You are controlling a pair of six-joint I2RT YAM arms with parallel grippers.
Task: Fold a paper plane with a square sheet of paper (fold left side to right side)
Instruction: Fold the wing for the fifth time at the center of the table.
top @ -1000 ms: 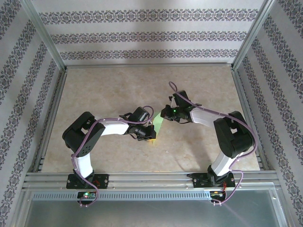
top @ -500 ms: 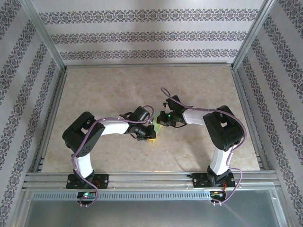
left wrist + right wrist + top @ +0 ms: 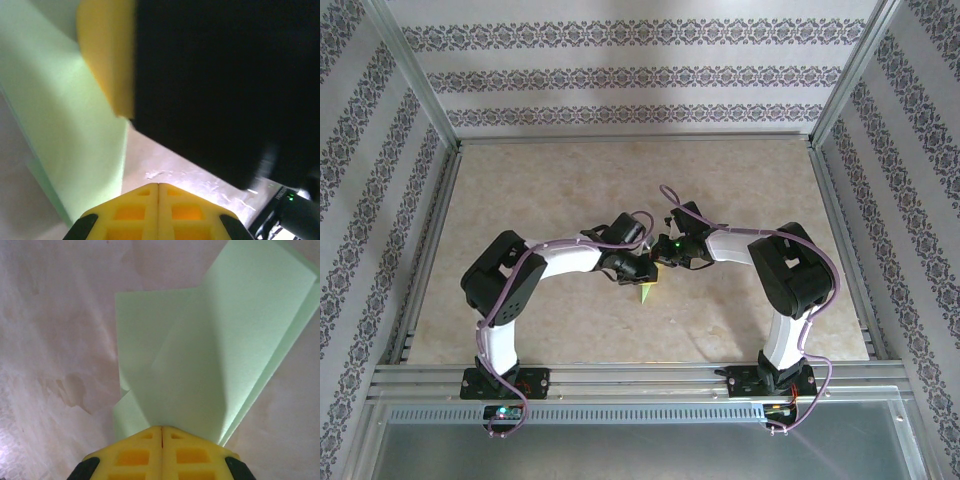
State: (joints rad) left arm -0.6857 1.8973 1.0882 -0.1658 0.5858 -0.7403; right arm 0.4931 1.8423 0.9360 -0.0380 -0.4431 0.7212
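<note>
Right gripper [image 3: 161,429] closed, seemingly pinching the light-green paper plane [image 3: 210,355], which fans out from its tips at the middle of the table [image 3: 550,190]. Left gripper [image 3: 158,186] closed too, paper just beside it. You'll see the left arm has swung in since before — grippers now nearly touching.
</note>
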